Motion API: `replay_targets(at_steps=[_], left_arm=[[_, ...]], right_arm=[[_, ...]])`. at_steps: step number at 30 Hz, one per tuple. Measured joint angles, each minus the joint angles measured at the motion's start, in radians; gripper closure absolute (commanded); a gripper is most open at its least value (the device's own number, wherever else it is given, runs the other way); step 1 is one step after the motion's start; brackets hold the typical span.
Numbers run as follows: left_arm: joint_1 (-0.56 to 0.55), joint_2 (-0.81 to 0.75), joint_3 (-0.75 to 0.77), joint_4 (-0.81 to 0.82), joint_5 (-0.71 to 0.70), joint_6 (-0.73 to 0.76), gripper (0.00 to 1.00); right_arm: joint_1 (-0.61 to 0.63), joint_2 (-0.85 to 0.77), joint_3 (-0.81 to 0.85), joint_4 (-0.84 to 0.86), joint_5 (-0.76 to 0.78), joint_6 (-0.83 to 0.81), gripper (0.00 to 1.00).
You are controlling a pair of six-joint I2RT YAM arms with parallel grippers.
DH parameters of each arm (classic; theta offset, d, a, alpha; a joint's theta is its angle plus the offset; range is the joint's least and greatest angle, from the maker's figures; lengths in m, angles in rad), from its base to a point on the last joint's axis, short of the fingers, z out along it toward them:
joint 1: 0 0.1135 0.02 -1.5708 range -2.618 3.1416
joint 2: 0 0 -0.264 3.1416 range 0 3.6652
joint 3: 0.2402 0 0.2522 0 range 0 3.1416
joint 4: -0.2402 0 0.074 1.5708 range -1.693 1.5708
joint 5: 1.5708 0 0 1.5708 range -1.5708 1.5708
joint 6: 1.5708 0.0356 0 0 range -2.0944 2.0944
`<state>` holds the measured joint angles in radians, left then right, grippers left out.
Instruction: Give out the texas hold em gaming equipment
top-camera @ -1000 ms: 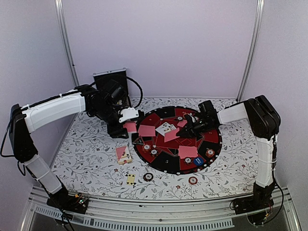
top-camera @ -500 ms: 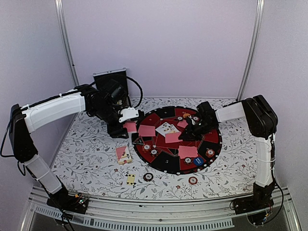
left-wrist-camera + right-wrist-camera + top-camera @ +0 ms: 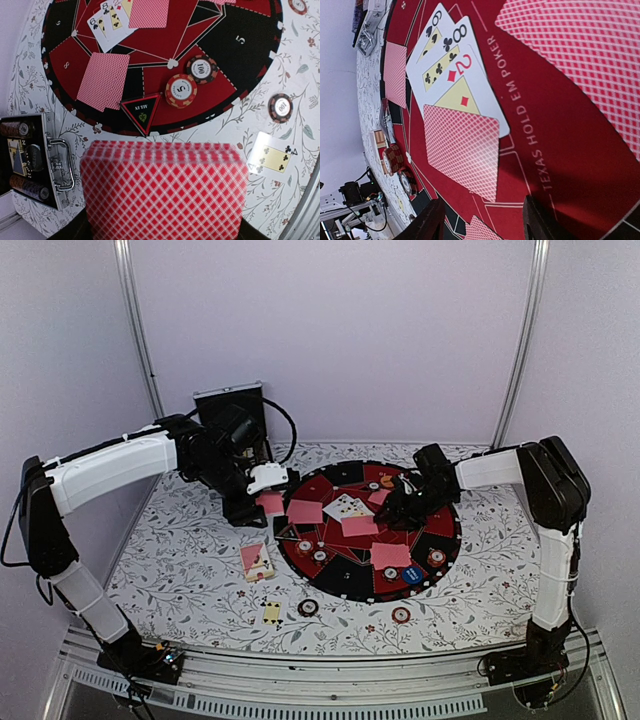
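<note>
Left gripper point(image 3: 268, 502) is clamped on the deck point(image 3: 165, 192) of pink-backed cards. It holds it just off the left edge of the round mat point(image 3: 350, 580), above the desk point(image 3: 180, 570). Right gripper point(image 3: 487, 220) sits low over the mat, a bit right of its centre, fingers spread with nothing between them. A face-down card point(image 3: 462, 150) lies just ahead of it toward the mat's centre, overlapping the fanned face-up cards point(image 3: 445, 70).

If the next card comes off the deck (my guess), the right arm has to reach leftward across the mat's centre, since the deck is on the far side from it. The deck's short side looks to run roughly along the mat's left edge, so one short edge faces the incoming gripper.
</note>
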<state>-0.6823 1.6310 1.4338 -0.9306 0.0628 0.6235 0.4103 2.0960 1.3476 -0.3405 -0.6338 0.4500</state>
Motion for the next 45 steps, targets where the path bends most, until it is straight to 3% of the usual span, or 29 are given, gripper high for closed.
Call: replay_targets(at_steps=[10,26,45], left_arm=[[0.000,0.000,0.000,-0.003,0.001,0.000,1.00],[0.000,0.000,0.000,-0.003,0.003,0.000,1.00],[0.000,0.000,0.000,-0.003,0.003,0.000,1.00]], right_arm=[[0.010,-0.127,-0.155,0.007,0.075,0.001,0.40],[0.093,-0.122,-0.172,0.062,0.075,-0.003,0.44],[0.124,-0.211,-0.329,0.155,0.061,0.003,0.46]])
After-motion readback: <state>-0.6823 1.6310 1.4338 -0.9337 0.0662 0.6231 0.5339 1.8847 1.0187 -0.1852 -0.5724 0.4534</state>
